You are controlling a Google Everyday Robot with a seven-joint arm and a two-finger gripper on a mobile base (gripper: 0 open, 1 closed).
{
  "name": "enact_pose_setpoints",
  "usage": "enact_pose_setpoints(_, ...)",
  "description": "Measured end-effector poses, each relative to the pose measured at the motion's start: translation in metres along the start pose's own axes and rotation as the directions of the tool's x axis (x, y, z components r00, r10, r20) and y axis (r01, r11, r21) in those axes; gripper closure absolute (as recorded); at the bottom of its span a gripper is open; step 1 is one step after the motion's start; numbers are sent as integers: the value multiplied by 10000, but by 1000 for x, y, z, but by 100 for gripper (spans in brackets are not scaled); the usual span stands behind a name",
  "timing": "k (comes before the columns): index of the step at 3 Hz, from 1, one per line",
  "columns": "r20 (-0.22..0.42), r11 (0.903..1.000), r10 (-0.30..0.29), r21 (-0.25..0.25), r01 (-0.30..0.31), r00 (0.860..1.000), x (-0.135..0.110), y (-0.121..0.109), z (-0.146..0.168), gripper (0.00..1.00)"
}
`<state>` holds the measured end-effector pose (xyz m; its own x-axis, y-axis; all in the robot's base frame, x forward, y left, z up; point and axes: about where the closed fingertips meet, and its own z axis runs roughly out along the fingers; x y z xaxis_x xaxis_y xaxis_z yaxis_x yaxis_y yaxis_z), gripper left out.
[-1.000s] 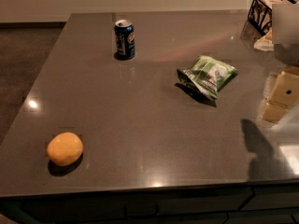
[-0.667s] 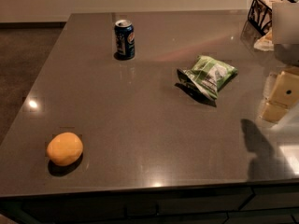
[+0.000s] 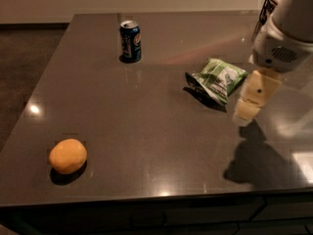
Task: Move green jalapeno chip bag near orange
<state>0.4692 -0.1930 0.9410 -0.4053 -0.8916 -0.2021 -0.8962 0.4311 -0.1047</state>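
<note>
Glossy dark grey stone table [image 3: 146, 111]. Crinkled, white-patched green jalapeno chip bag [image 3: 218, 77] lying at 2 o'clock from table centre. Smooth, oval, yellow-skinned orange [image 3: 68, 155] at 8 o'clock, well apart from the bag. Blue metal soda can [image 3: 130, 41] upright at 12 o'clock. Cream plastic gripper [image 3: 243, 115] hovering just beside the bag, at its 4 o'clock; impossible to tell whether open or closed.

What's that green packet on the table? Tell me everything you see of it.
The green jalapeno chip bag is a small crinkled packet, green with white patches and a dark edge, seemingly foil. It lies flat on the grey table, right of centre, with nothing resting on it. The robot's pincer hangs close by its right edge.
</note>
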Motion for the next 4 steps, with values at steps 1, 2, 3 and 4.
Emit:
enact_pose_setpoints(1,322,9888,1407,467,-1421,9895,-22,-21,30,0)
enact_pose_setpoints(2,940,9555,2597,1190,-2698,9611,-40,-48,55,0)
enact_pose_setpoints(3,1364,9127,3546,1644,-3742,9250,-50,-70,72,0)
enact_pose_setpoints(4,1630,8586,4520,1870,-4773,8770,-51,-87,85,0)
